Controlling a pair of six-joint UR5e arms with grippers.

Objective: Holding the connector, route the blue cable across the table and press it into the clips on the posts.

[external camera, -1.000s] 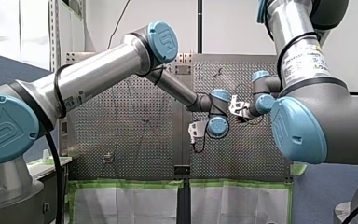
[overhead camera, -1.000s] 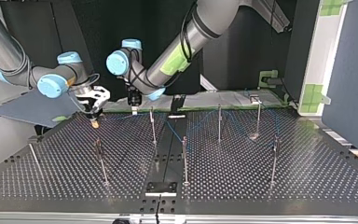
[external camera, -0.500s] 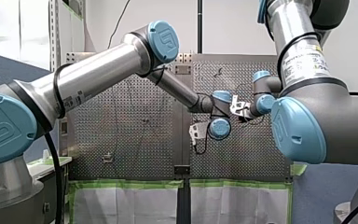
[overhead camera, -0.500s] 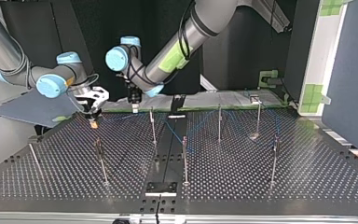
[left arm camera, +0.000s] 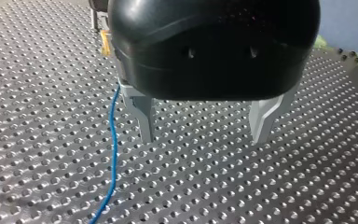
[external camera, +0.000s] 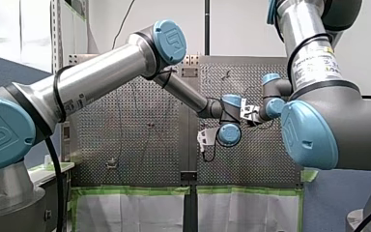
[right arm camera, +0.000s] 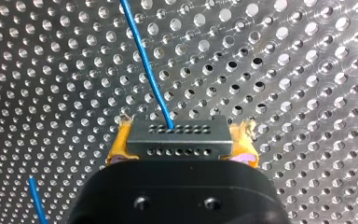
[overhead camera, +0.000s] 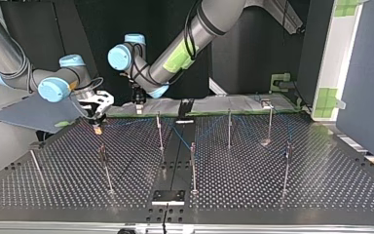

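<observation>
My right hand (overhead camera: 97, 127), at the top view's upper left, points down just above the worktop (overhead camera: 272, 190). Its yellow pads (right arm camera: 116, 144) pinch the grey connector (right arm camera: 177, 135), and the blue cable (right arm camera: 144, 60) runs out ahead of it. My left hand (left arm camera: 204, 128) hangs upright nearby, spread and gripping nothing, with the cable lying beside one finger.

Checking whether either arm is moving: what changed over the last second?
My left pincer rose off the table and shifted slightly toward the top view's left. It is open, with the cable beside it, not gripped. My right pincer stayed put, shut on the connector. The posts are unchanged.
</observation>
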